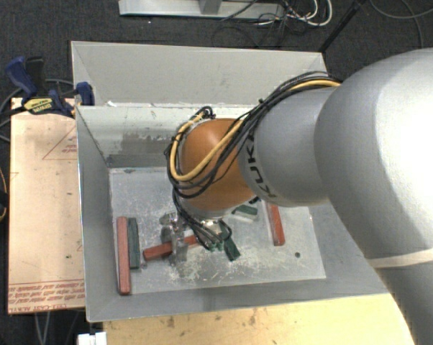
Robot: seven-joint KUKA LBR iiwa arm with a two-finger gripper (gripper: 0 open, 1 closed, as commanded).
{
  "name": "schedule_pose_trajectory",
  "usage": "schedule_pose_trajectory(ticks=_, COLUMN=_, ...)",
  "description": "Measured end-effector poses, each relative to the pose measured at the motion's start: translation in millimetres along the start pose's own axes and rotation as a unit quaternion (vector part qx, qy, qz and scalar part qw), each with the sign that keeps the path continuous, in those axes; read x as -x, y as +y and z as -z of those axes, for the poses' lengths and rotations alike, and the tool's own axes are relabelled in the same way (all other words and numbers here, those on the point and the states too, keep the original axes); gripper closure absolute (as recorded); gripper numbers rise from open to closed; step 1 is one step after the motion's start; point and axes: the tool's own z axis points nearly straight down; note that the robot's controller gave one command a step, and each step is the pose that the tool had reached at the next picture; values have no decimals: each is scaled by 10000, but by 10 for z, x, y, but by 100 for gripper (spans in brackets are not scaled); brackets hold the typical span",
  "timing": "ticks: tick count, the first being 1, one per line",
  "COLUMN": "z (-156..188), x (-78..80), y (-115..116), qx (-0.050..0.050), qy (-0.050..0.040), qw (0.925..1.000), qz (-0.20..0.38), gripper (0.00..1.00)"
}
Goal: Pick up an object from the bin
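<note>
Pick under way: the pincer (179, 241) is working low in the bin (94, 192) at a short red block (157, 251), which is lying on the floor just right of the long red bar (123, 264). You cannot tell whether the pincer is spread or clamping. The lift is remaining.

We see the gripper (178, 240) low over a short red-brown stick (157, 251) in the grey metal bin (94, 207). A long red bar (122, 261) lies at its nine o'clock.
</note>
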Motion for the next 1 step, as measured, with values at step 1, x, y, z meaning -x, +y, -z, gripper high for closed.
schedule_pose_trajectory(ticks=1, z=1660, x=-124, y=232, qx=4, qy=-55, qw=9993, qz=365, gripper=100)
